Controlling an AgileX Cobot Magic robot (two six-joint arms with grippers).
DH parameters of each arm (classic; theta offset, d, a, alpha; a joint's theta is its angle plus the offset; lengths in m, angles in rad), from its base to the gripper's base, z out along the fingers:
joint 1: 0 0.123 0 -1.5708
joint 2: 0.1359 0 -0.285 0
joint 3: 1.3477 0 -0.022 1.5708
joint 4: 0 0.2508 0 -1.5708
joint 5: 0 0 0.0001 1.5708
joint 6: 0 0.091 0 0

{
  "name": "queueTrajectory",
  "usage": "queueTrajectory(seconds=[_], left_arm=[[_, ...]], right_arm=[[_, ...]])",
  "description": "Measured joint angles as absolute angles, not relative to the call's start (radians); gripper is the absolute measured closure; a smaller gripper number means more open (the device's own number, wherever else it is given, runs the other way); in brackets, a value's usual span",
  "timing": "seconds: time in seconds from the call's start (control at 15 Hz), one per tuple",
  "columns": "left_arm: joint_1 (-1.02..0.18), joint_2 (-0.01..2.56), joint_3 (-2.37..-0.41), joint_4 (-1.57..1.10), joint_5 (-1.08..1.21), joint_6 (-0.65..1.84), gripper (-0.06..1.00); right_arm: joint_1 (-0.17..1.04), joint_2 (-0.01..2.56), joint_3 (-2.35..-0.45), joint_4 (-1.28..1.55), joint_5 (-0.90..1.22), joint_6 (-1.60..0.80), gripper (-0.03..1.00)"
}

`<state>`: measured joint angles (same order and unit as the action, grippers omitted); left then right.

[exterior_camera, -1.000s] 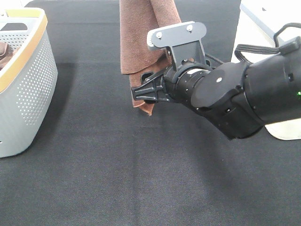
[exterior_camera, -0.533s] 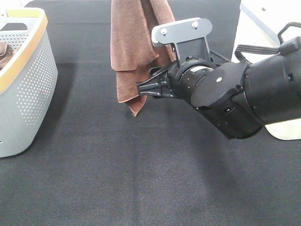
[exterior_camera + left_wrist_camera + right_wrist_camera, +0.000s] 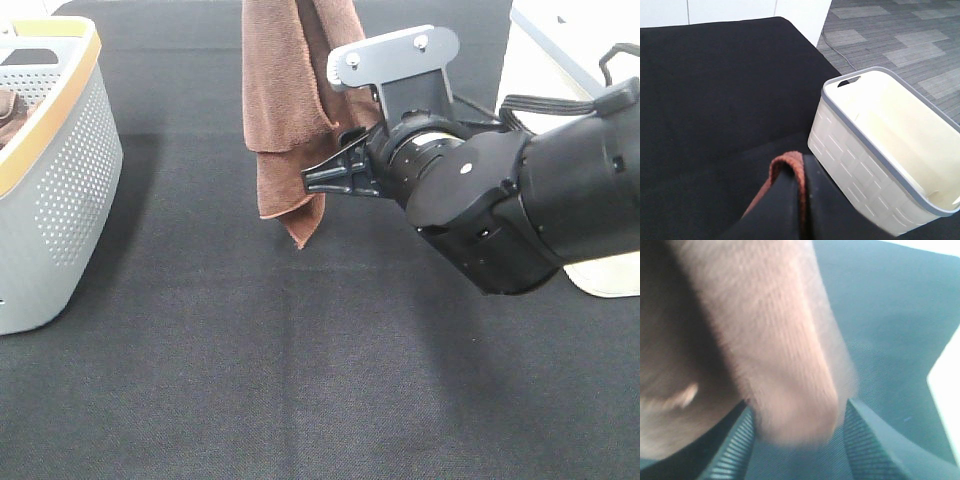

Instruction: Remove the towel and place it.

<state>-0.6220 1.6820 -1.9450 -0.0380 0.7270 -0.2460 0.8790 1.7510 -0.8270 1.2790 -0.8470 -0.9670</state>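
Towel [image 3: 285,110] hangs at twelve o'clock, pinched in the fully closed left gripper [image 3: 803,202]; right gripper [image 3: 315,181], reaching from three o'clock, stands half-wide astride its lower fold.

**Desk editor:** How is the light in the high view?

**Photographer:** Even and soft, from overhead. The black desk [image 3: 300,380] shows its weave sharply. A soft-edged shadow falls on it beside the grey basket [image 3: 70,190]. The pale surface [image 3: 590,30] at the far right corner is blown out.

**Desk editor:** And the wrist cameras?

**Photographer:** The left wrist view is bright and clear. The white bin [image 3: 850,165] keeps its wall pattern, though the towel [image 3: 785,161] edge in the foreground is slightly soft. The right wrist view is badly out of focus. The towel is a washed-out blur, the jaws of the right gripper [image 3: 797,437] are smeared, the desk has a bluish cast, and one edge burns to white.
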Motion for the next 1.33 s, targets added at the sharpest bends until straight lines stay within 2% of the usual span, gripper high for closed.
queueTrajectory(seconds=[0.4,0.53,0.8,0.87,1.07,1.27,1.33], left_arm=[[-0.622,1.667,-1.945,-0.067,0.735,-0.246,0.94],[-0.622,1.667,-1.945,-0.068,0.737,-0.238,0.94],[-0.625,1.667,-1.945,0.033,0.738,-0.228,0.94],[-0.625,1.667,-1.945,0.115,0.742,-0.228,0.94],[-0.625,1.667,-1.945,0.202,0.781,-0.228,0.94],[-0.625,1.667,-1.945,0.238,0.834,-0.222,0.94],[-0.625,1.667,-1.945,0.238,0.834,-0.222,0.94]], right_arm=[[0.879,1.751,-0.827,1.263,-0.868,-1.007,0.42],[0.879,1.751,-0.827,1.259,-0.868,-1.015,0.54],[0.879,1.726,-0.827,1.279,-0.804,-1.097,0.91],[0.879,1.699,-0.827,1.281,-0.763,-1.111,0.97],[0.879,1.606,-0.827,1.28,-0.642,-1.119,0.97],[0.879,1.526,-0.827,1.278,-0.431,-1.263,0.97],[0.879,1.526,-0.827,1.278,-0.431,-1.263,0.97]])
